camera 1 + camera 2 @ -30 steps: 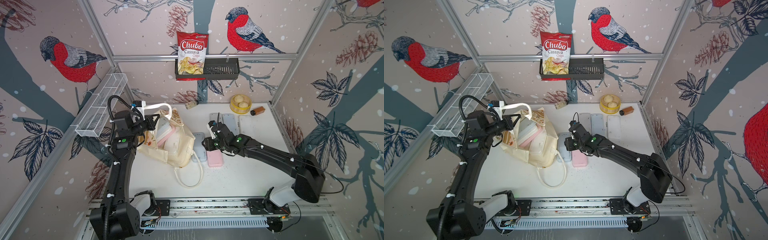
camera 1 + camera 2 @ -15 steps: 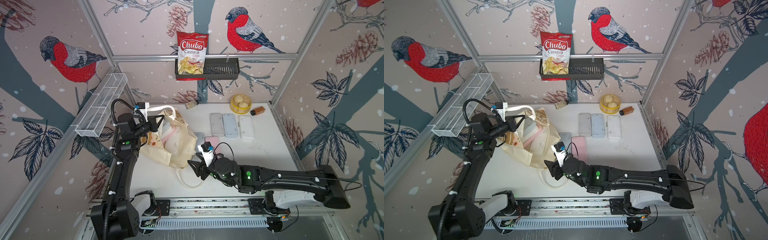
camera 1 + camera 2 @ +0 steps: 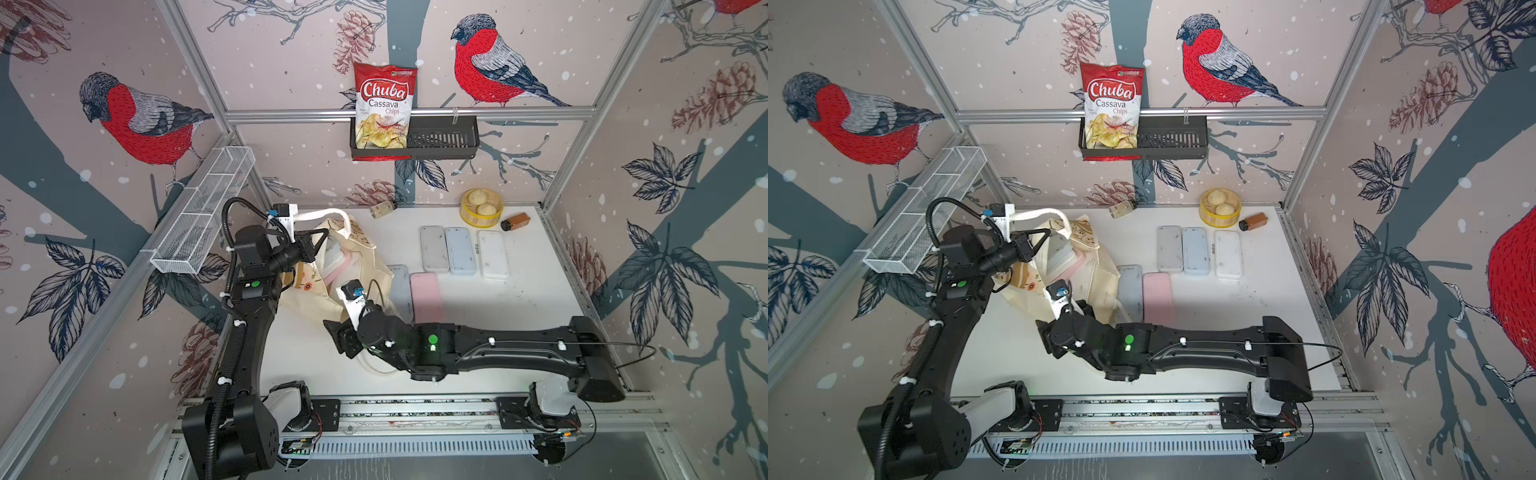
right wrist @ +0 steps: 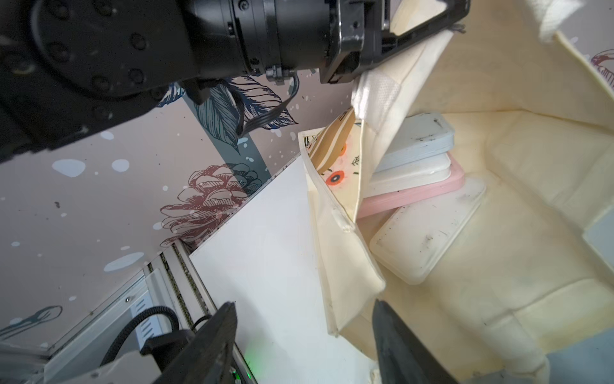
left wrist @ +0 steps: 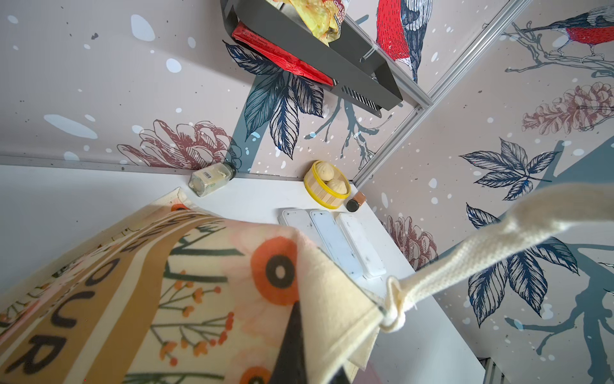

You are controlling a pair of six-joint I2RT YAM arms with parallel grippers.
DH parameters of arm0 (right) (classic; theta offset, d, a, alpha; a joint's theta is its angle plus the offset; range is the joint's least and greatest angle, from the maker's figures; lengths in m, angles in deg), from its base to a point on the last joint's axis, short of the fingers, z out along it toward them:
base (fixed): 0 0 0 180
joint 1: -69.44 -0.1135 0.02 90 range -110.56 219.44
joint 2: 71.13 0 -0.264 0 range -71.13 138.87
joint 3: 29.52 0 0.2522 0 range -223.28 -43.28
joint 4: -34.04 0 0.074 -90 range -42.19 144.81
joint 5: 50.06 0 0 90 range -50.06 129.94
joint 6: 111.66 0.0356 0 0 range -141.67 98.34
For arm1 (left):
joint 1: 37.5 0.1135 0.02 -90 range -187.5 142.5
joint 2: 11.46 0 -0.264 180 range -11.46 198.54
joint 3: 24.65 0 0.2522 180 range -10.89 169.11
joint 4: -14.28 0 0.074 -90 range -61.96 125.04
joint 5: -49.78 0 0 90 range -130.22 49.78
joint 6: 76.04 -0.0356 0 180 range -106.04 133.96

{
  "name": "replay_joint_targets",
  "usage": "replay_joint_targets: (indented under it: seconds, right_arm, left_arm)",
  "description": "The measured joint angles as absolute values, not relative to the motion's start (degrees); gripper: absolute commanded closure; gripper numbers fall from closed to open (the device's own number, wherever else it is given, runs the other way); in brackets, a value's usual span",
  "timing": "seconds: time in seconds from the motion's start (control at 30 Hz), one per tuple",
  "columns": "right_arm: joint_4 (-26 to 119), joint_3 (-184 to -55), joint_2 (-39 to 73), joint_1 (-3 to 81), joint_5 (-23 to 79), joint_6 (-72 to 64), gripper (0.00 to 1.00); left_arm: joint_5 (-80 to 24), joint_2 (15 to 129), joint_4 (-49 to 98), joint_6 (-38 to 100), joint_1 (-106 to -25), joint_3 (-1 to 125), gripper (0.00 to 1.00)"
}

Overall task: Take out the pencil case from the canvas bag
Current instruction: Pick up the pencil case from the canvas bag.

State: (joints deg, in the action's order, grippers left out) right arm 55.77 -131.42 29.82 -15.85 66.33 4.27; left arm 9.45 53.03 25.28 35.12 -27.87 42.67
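The canvas bag [image 3: 365, 253] [image 3: 1096, 266] lies at the table's left, its mouth held up. My left gripper [image 3: 320, 240] [image 3: 1044, 237] [image 5: 312, 359] is shut on the bag's upper rim beside a loop handle [image 5: 498, 246]. Inside the bag, the right wrist view shows a stack of pencil cases: blue-grey [image 4: 418, 139], white [image 4: 412, 176], pink [image 4: 415, 196], and a white one [image 4: 428, 232] lying lower. My right gripper [image 3: 338, 332] [image 3: 1046, 332] [image 4: 304, 304] is open and empty at the bag's mouth. One finger is over the table, the other over the bag's lining.
Outside the bag lie a grey pencil case [image 3: 401, 291] and a pink one [image 3: 426, 295], with a row of three more [image 3: 459, 251] behind. A bun basket [image 3: 481, 208], a brown bottle [image 3: 515, 220] and a small jar [image 3: 382, 209] stand at the back wall.
My right arm left the pink case on the table and swung up and left to the bag's mouth, its jaws widening. My left gripper kept its hold on the rim.
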Motion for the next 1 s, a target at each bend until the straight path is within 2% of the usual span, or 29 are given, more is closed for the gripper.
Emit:
replay_joint_targets:
  seconds: [0.17,0.47,0.6,0.83,1.0]
  right_arm:
    - [60.03,-135.13,34.89,-12.23,64.25,6.78,0.36]
    - [56.95,-132.16,36.33,-6.13,56.78,9.78,0.39]
    - [54.42,-129.39,36.44,-4.60,55.88,9.97,0.45]
    - [49.08,-120.23,30.32,-4.71,55.68,10.10,0.49]
    - [42.88,-111.38,23.90,-4.69,56.06,9.73,0.45]
  left_arm:
    - [9.16,52.07,25.32,35.15,-27.83,42.65,1.00]
    - [9.08,52.22,25.41,34.95,-27.98,42.63,1.00]
    - [8.77,51.85,25.85,34.80,-28.02,42.82,1.00]
    - [6.98,50.15,29.04,32.24,-29.36,43.61,1.00]
    - [6.50,49.78,30.63,31.41,-29.75,43.98,1.00]
